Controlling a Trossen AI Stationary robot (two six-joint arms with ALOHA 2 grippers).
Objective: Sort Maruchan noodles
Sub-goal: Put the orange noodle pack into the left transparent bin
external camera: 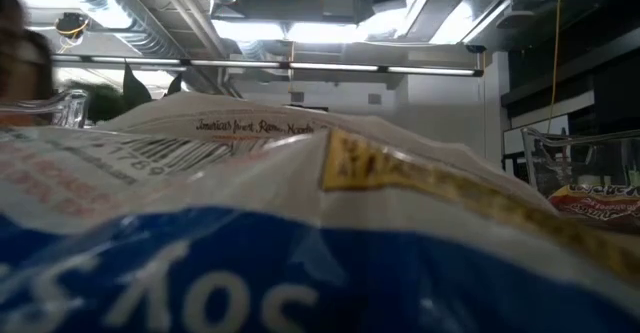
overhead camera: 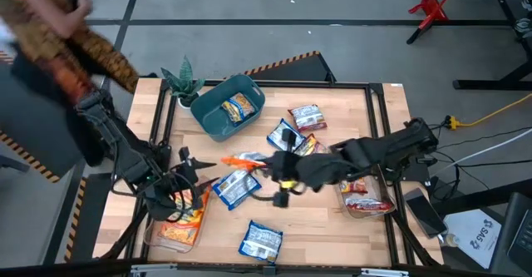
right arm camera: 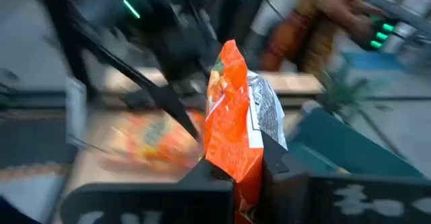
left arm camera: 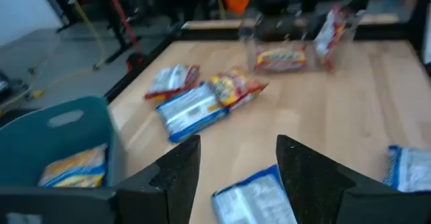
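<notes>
One blue-white noodle packet blocks the low view; right fingers pinch an orange packet beside the teal bin; left fingers part open.

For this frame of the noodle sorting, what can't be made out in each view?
- Low view: a blue-white packet against the lens hides the table and both arms.
- High view: the right end effector is motion-blurred; its orange packet shows only as a streak.
- Left wrist view: the left end effector is open and empty; the teal bin is cut off by the edge.
- Right wrist view: the background beyond the orange packet is smeared.
</notes>
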